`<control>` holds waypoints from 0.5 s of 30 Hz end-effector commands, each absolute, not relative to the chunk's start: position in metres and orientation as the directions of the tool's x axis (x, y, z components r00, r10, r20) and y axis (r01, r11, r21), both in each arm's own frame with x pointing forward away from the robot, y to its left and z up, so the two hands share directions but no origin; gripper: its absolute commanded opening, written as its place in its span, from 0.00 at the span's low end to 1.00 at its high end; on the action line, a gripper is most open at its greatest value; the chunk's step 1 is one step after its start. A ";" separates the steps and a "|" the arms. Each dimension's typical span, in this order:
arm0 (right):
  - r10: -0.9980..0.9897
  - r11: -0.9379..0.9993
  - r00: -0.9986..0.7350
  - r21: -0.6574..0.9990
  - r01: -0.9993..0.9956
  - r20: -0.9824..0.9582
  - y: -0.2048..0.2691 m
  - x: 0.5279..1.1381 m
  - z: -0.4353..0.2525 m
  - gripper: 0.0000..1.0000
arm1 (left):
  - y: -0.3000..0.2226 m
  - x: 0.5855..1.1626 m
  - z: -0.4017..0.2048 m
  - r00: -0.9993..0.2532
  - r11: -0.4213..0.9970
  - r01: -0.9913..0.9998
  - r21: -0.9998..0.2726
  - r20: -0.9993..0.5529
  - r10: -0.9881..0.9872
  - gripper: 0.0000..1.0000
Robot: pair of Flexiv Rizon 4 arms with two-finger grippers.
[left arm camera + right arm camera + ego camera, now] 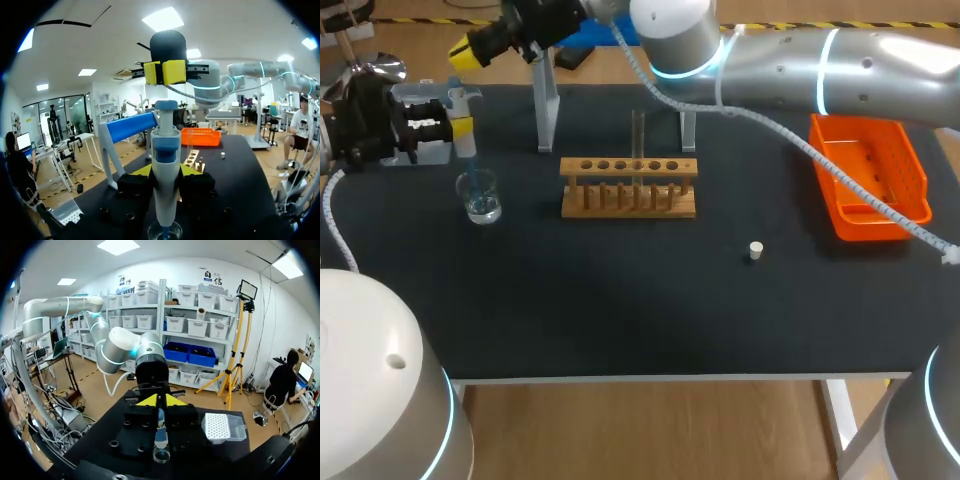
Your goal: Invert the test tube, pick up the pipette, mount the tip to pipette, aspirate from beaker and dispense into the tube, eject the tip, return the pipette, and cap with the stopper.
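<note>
At the far left of the black tabletop point(620, 310), my left hand point(460, 127) comes in level from the side and is clamped on the pipette point(165, 160), which stands upright between its fingers. The pipette's tip points down into the small glass beaker point(480, 197) directly below. The beaker holds a little clear liquid, though I cannot tell whether the tip reaches it. In the right wrist view a white tip box point(220, 426) sits near that hand. My right arm reaches from the right side all the way across the back of the tabletop, so my right hand point(468, 48) hangs just above the pipette's top button. Its two yellow fingertips are pressed together with nothing between them — I cannot tell whether they touch the button.

Further right, a blue-topped stand point(548, 110) rises behind the wooden rack point(628, 203) near the middle. The test tube point(638, 135) stands upright in the rack, in a hole just right of its middle. Beyond that, toward the front edge, the small white stopper point(755, 250) lies alone on the tabletop, well apart from the rack. By the right edge sits the orange bin point(895, 165) — the right arm's white cable point(860, 195) runs across it.
</note>
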State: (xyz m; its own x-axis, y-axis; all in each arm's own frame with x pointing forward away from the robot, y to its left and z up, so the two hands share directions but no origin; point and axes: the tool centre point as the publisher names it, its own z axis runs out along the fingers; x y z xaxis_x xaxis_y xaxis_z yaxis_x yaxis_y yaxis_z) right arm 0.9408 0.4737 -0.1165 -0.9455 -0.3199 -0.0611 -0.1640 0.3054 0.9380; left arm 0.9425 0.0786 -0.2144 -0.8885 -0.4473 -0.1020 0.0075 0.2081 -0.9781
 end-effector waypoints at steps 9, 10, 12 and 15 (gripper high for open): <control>-0.257 0.336 -0.960 0.921 -0.197 -0.112 0.341 0.919 -0.070 1.00 | 0.080 0.942 -0.214 -0.889 0.209 0.008 -0.978 -0.102 -0.445 0.00; -0.243 0.341 -0.964 0.921 -0.190 -0.109 0.330 0.917 -0.070 1.00 | 0.080 0.942 -0.214 -0.889 0.209 0.008 -0.978 -0.102 -0.445 0.00; -0.217 0.355 -0.970 0.917 -0.180 -0.106 0.302 0.913 -0.072 1.00 | 0.080 0.942 -0.214 -0.889 0.209 0.008 -0.978 -0.102 -0.445 0.00; -0.183 0.358 -0.979 0.921 -0.155 -0.094 0.270 0.906 -0.079 1.00 | 0.080 0.942 -0.214 -0.889 0.209 0.008 -0.978 -0.102 -0.445 0.00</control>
State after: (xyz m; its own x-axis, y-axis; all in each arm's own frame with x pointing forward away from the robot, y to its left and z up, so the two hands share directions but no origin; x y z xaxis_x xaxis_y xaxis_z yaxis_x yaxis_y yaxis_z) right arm 0.9311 0.3432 -0.0881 -0.9695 -0.2336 -0.0740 -0.1593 0.3713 0.9148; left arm 0.9424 0.0786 -0.2143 -0.8885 -0.4473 -0.1019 0.0075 0.2080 -0.9781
